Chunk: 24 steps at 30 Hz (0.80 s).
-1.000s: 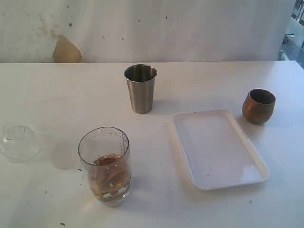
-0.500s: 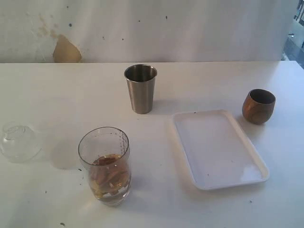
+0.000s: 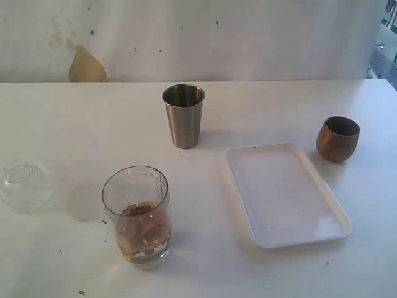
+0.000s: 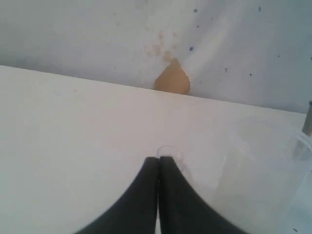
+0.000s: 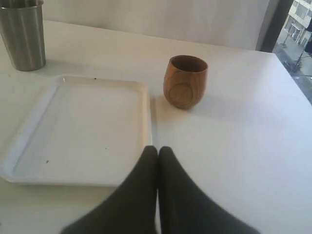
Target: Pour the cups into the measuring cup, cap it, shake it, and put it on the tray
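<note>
White table against a stained wall
A tan patch marks the wall just above the table's far edge.

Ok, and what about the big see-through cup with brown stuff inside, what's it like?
The measuring cup is a tall, clear plastic cylinder with fine marks up its side. It stands upright on the white table, near the front, left of the tray, with its top open. Brownish stuff fills about its lower half. Only the table touches it.

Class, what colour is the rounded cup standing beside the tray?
Brown wood grain; the wooden cup shows best in the right wrist view.
</note>
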Tool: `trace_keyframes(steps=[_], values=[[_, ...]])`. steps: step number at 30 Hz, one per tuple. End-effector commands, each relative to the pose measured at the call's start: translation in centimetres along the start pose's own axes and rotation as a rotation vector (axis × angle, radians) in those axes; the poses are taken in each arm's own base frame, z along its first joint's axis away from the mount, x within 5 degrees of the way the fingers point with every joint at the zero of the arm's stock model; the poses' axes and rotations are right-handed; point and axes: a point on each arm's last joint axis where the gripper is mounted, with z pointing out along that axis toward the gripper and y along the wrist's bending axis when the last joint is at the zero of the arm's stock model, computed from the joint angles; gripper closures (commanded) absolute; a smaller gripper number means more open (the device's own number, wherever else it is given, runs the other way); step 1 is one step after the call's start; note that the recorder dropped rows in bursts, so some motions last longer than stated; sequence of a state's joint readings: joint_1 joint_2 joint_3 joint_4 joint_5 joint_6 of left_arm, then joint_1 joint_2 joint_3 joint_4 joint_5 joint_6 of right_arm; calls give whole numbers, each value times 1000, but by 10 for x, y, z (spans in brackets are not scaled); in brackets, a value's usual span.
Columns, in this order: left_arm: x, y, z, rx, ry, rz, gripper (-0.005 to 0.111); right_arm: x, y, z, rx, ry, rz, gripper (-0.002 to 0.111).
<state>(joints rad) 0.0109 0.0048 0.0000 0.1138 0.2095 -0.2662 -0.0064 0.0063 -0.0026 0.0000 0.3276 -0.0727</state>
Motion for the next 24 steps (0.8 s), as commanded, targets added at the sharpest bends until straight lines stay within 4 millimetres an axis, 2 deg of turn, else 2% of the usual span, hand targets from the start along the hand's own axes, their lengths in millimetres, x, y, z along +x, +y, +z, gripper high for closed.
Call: trace_keyframes(steps=[1, 5, 9, 12, 13, 16, 19, 22, 24], values=[[-2, 0, 0, 2, -22, 22, 106, 0, 0, 0, 7, -11, -3, 108], [-13, -3, -1, 37, -147, 11, 106, 0, 0, 0, 7, -11, -3, 108], [-37, -10, -9, 147, -418, -158, 106, 0, 0, 0, 7, -11, -3, 108], [-45, -12, -13, 195, -502, -208, 106, 0, 0, 0, 7, -11, -3, 108], [-43, -11, -12, 186, -478, -231, 106, 0, 0, 0, 7, -11, -3, 108], [-47, -10, -4, 102, -250, -278, 103, 0, 0, 0, 7, -11, -3, 108], [-61, -12, 6, 62, -153, -211, 86, 0, 0, 0, 7, -11, -3, 108], [-81, -15, 19, 45, -101, -176, 55, 0, 0, 0, 7, -11, -3, 108], [-93, -17, 32, 17, -14, -173, 42, 0, 0, 0, 7, -11, -3, 108]])
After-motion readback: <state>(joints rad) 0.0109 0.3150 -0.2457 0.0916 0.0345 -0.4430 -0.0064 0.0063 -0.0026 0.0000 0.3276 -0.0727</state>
